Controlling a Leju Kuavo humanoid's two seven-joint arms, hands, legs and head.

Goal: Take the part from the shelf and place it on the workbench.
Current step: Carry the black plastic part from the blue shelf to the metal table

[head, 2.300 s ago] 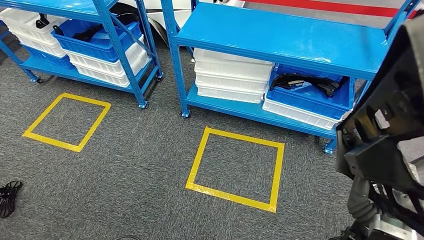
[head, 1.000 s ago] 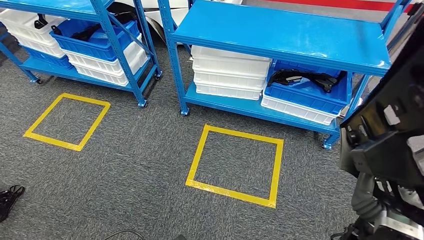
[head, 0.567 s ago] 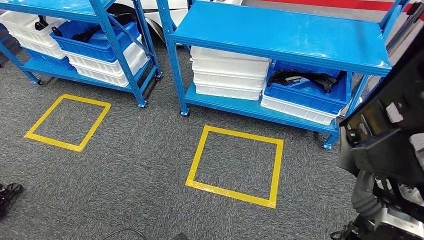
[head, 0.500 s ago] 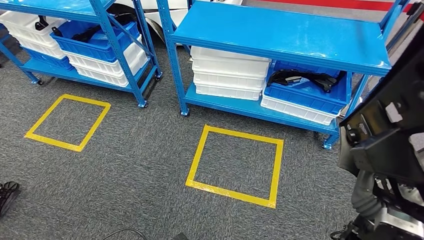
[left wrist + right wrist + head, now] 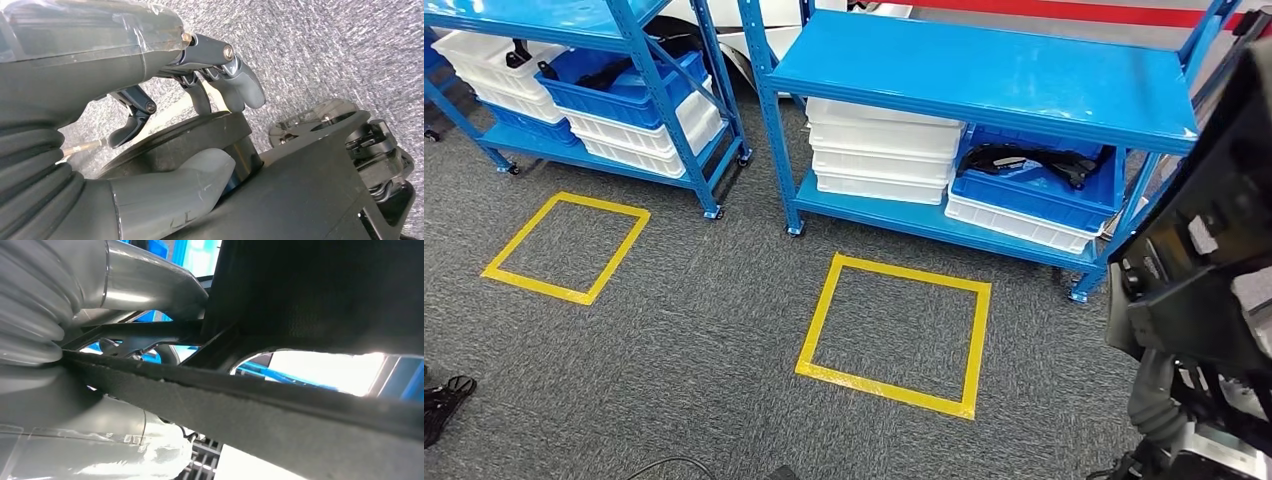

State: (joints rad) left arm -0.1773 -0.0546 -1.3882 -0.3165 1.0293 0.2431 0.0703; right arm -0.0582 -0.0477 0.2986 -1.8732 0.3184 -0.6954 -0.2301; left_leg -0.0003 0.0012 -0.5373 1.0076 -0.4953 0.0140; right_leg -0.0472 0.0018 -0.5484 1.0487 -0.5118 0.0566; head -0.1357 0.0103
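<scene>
We carry a large black moulded plastic part (image 5: 1199, 250) at our right side, raised above the grey carpet floor (image 5: 694, 330). Our right hand (image 5: 75, 440) is clamped on the part, whose dark ribbed edge crosses the right wrist view. Our left hand (image 5: 165, 115) hangs with fingers (image 5: 240, 85) loosely curled around nothing. Ahead stands a blue metal shelf rack (image 5: 984, 75) with stacked white plastic bins (image 5: 884, 150) beside a blue plastic bin (image 5: 1044, 190) of black parts. A yellow tape square (image 5: 894, 335) marks the floor before it.
</scene>
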